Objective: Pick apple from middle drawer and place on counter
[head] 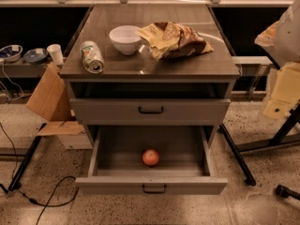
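Observation:
The apple point(150, 157), small, round and red-orange, lies in the pulled-out middle drawer point(150, 185), near the middle of its floor and close to the low front panel. The counter point(145, 64), a dark glossy top, caps the grey drawer cabinet. My gripper point(282, 95) appears as a pale shape at the right edge, under the pale arm point(285, 32). It is well to the right of the cabinet and higher than the apple, touching neither.
On the counter stand a white bowl point(125, 39), a tipped can point(92, 56) and a crumpled chip bag point(176, 40). A closed drawer front point(151, 110) sits above the open one. A cardboard box point(47, 97) and cables lie left; black stand legs point(281, 135) are right.

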You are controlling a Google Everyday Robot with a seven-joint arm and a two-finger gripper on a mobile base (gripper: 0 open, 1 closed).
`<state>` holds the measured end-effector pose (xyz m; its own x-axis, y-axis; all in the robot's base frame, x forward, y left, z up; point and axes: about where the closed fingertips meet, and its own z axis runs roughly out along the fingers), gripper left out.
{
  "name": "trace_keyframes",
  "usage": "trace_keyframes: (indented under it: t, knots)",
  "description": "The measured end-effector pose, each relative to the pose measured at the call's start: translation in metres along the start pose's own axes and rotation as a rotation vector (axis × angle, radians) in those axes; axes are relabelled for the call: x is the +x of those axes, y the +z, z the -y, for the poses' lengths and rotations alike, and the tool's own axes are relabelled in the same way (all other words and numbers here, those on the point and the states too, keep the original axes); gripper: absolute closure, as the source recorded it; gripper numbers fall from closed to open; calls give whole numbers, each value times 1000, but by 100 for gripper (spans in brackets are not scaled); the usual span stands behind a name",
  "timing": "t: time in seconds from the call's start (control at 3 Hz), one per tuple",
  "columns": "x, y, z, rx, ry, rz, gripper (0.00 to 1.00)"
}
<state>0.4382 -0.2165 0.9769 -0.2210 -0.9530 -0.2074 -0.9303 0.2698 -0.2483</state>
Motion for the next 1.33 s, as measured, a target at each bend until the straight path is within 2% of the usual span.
trace_keyframes:
  t: [0.33, 0.67, 1.0, 1.33]
  knots:
    - [-1, 7, -1, 7, 12, 6, 0]
    - [-6, 31, -7, -6, 13, 5, 0]
    - [-17, 77, -22, -14, 42, 16, 0]
    - [-27, 140, -43, -34, 91, 34, 0]
